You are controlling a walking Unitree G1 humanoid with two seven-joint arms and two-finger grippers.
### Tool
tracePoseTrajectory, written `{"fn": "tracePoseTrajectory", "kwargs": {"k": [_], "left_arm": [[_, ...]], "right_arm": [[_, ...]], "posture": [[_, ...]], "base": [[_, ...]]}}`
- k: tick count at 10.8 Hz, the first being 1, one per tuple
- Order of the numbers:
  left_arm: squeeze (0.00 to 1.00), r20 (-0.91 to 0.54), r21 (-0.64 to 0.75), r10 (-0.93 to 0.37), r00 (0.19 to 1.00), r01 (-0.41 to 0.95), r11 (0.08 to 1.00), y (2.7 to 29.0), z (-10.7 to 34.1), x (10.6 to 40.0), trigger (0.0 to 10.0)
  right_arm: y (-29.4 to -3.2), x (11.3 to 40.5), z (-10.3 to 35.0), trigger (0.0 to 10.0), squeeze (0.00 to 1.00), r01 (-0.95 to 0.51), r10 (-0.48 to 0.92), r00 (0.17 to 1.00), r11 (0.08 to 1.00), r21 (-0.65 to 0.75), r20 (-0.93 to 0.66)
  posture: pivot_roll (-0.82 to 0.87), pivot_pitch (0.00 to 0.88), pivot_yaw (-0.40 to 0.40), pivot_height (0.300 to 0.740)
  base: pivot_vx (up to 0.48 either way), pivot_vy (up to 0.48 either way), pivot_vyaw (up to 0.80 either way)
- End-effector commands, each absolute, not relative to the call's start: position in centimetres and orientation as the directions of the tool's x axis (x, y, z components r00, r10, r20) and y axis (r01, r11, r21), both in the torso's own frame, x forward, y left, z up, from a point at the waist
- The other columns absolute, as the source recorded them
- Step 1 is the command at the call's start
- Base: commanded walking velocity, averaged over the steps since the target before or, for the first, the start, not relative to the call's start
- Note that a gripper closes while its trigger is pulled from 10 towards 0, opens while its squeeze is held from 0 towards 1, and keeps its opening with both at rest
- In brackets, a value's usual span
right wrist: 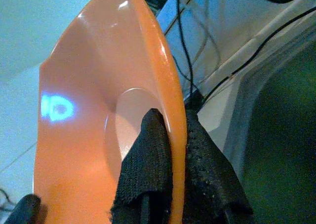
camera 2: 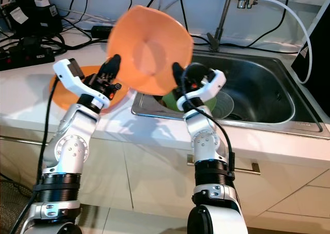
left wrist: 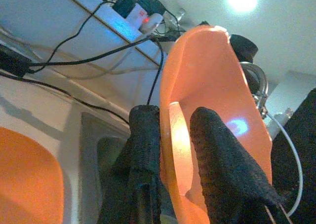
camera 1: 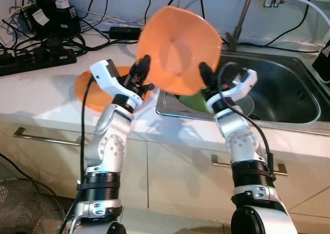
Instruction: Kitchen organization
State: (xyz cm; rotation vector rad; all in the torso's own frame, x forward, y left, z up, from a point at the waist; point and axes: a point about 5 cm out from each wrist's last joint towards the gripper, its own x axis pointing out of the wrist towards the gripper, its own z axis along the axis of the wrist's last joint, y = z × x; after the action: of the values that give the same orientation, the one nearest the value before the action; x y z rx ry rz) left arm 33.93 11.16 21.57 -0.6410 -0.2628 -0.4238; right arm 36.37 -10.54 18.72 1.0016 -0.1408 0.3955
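An orange bowl (camera 1: 178,48) is held up on edge above the counter and the sink's left rim, its hollow facing me. My left gripper (camera 1: 143,69) is shut on its left rim and my right gripper (camera 1: 204,71) is shut on its right rim. The left wrist view has the rim of the orange bowl (left wrist: 207,86) pinched between two black fingers (left wrist: 224,169). In the right wrist view the orange bowl (right wrist: 94,115) has its rim squeezed by that gripper's fingers (right wrist: 148,169). A second orange bowl (camera 1: 90,92) lies on the counter below my left gripper.
A steel sink (camera 1: 289,97) lies to the right, with a green dish (camera 1: 193,101) and a clear bowl (camera 1: 247,104) inside. The tap (camera 1: 242,17) stands behind it. Power strips and black cables (camera 1: 46,33) crowd the back left of the white counter (camera 1: 36,100).
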Motion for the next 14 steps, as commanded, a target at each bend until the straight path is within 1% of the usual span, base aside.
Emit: {"fn": "tracePoseTrajectory", "kwargs": {"k": [1, 2, 3, 5, 6, 7, 8, 9, 10, 11, 12, 13, 14], "left_arm": [[1.00, 0.384, -0.489, -0.333, 0.861, 0.495, 0.718, 10.6, 22.1, 33.6, 10.0], [1.00, 0.368, -0.476, -0.342, 0.865, 0.491, 0.730, 10.5, 21.9, 33.6, 10.0], [0.00, 0.346, -0.444, -0.354, 0.869, 0.484, 0.754, 10.3, 21.6, 33.6, 10.0], [0.00, 0.318, -0.402, -0.368, 0.874, 0.475, 0.783, 10.1, 21.2, 33.6, 10.0], [0.00, 0.246, -0.288, -0.442, 0.862, 0.501, 0.816, 9.3, 20.4, 33.2, 10.0], [0.00, 0.155, -0.167, -0.528, 0.835, 0.549, 0.819, 8.3, 19.4, 32.6, 10.0], [0.00, -0.016, -0.046, -0.605, 0.796, 0.604, 0.796, 7.1, 17.8, 31.6, 10.0], [0.00, -0.061, -0.024, -0.632, 0.773, 0.631, 0.775, 6.8, 17.5, 31.2, 10.0], [0.00, -0.082, -0.006, -0.650, 0.755, 0.652, 0.758, 6.5, 17.5, 30.8, 10.0], [0.00, -0.095, 0.000, -0.654, 0.751, 0.657, 0.754, 6.4, 17.5, 30.6, 10.0], [0.00, -0.105, 0.002, -0.652, 0.751, 0.656, 0.755, 6.4, 17.5, 30.5, 10.0], [0.00, -0.117, 0.002, -0.654, 0.747, 0.659, 0.752, 6.2, 17.5, 30.3, 10.0], [0.00, -0.126, 0.002, -0.660, 0.741, 0.665, 0.746, 6.1, 17.5, 30.0, 10.0]], "right_arm": [[-10.3, 36.6, 19.9, 0.0, 0.00, -0.400, 0.232, 0.915, 0.433, 0.808, 0.329], [-11.2, 36.9, 20.0, 0.0, 0.00, -0.373, 0.187, 0.928, 0.436, 0.819, 0.323], [-12.7, 37.4, 20.3, 0.0, 0.00, -0.334, 0.116, 0.942, 0.446, 0.831, 0.316], [-14.9, 38.0, 20.6, 0.0, 0.00, -0.280, 0.022, 0.952, 0.472, 0.836, 0.307], [-17.2, 38.5, 20.8, 2.6, 0.00, -0.189, -0.078, 0.959, 0.537, 0.822, 0.271], [-18.4, 38.8, 20.6, 10.0, 0.00, -0.116, -0.126, 0.963, 0.609, 0.785, 0.240], [-19.5, 39.3, 20.4, 10.0, 0.00, -0.009, -0.160, 0.965, 0.771, 0.637, 0.208], [-19.5, 39.7, 20.3, 10.0, 0.00, 0.048, -0.144, 0.972, 0.897, 0.438, 0.187], [-19.4, 40.0, 20.1, 10.0, 0.00, 0.078, -0.132, 0.977, 0.952, 0.298, 0.166], [-19.2, 40.3, 20.1, 10.0, 0.00, 0.080, -0.113, 0.983, 0.975, 0.209, 0.148], [-18.9, 40.4, 20.1, 10.0, 0.00, 0.082, -0.103, 0.985, 0.985, 0.153, 0.137], [-18.3, 40.7, 20.0, 10.0, 0.00, 0.089, -0.085, 0.990, 0.996, -0.025, 0.112], [-17.6, 40.8, 19.8, 10.0, 0.00, 0.077, -0.062, 0.993, 0.986, -0.146, 0.100]], "posture": [[0.22, 0.000, -0.029, 0.740], [0.22, 0.000, -0.027, 0.740], [0.22, 0.000, -0.026, 0.740], [0.22, 0.000, -0.027, 0.740], [0.22, 0.000, -0.029, 0.740], [0.22, 0.000, -0.029, 0.740], [0.23, 0.000, -0.031, 0.740], [0.23, 0.000, -0.035, 0.740], [0.24, 0.000, -0.040, 0.740], [0.25, 0.000, -0.043, 0.740], [0.25, 0.000, -0.044, 0.740], [0.25, 0.000, -0.048, 0.740], [0.26, 0.000, -0.050, 0.740]], "base": [[0.000, 0.000, 0.00], [0.000, 0.000, 0.00], [0.000, 0.000, 0.00], [0.000, 0.000, 0.00], [0.000, 0.000, 0.00], [0.000, 0.000, 0.00], [0.000, 0.000, 0.00], [0.000, 0.000, 0.00], [0.000, 0.000, 0.00], [0.000, 0.000, 0.00], [0.000, 0.000, 0.00], [0.000, 0.000, 0.00], [0.000, 0.000, 0.00]]}}
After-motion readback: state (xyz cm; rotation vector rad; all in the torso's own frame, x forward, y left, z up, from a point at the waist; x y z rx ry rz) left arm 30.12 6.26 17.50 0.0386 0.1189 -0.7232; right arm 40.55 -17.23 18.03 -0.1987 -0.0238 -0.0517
